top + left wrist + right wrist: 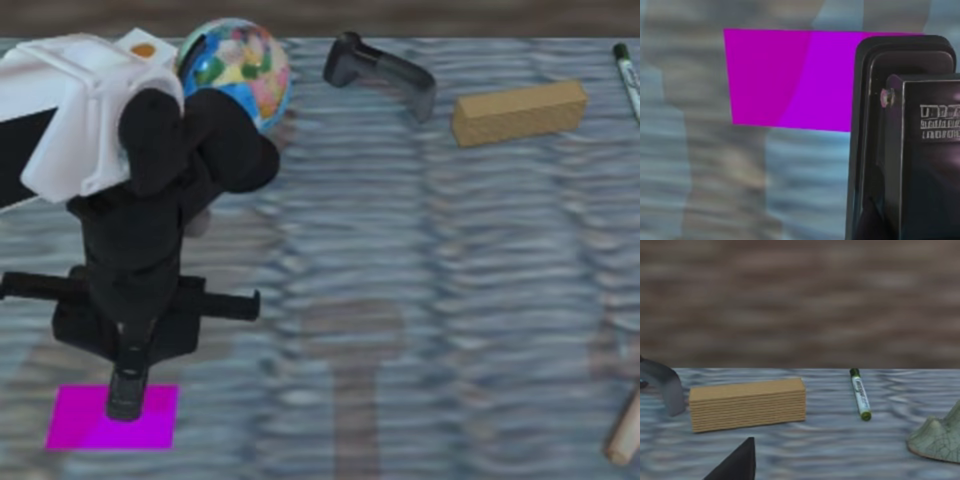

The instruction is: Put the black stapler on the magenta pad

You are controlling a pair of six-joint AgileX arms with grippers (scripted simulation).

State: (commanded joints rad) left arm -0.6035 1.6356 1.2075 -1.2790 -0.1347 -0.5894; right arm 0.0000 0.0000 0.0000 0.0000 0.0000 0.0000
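Our left arm's black wrist and crossbar hide most of the left hand point(128, 385) in the top view, so we cannot tell there how its fingers stand. What shows below the wrist is a small dark block, the black stapler point(128, 392), lying over the top edge of the magenta pad point(80, 425) at about seven o'clock on the worktop point(400, 250). Its long axis appears to run from twelve to six o'clock, across the pad's longer side, though only its lower end is clear of the arm. The left wrist view is filled on one side by a glossy black body with a small pale label whose lettering we cannot read; we take it for the stapler point(920, 150), cut off by the frame, with the pad point(785, 75) behind it. Neither finger is plainly visible there, so we cannot tell whether the hand grips the stapler or has let it go. Our right arm is out of the top view, and its own view shows only a dark tip at the edge. The globe point(240, 65) is half hidden behind the left arm at eleven o'clock. The handheld scanner point(385, 70), wooden block point(518, 112) and green marker point(627, 75), cut off, lie along the far edge.
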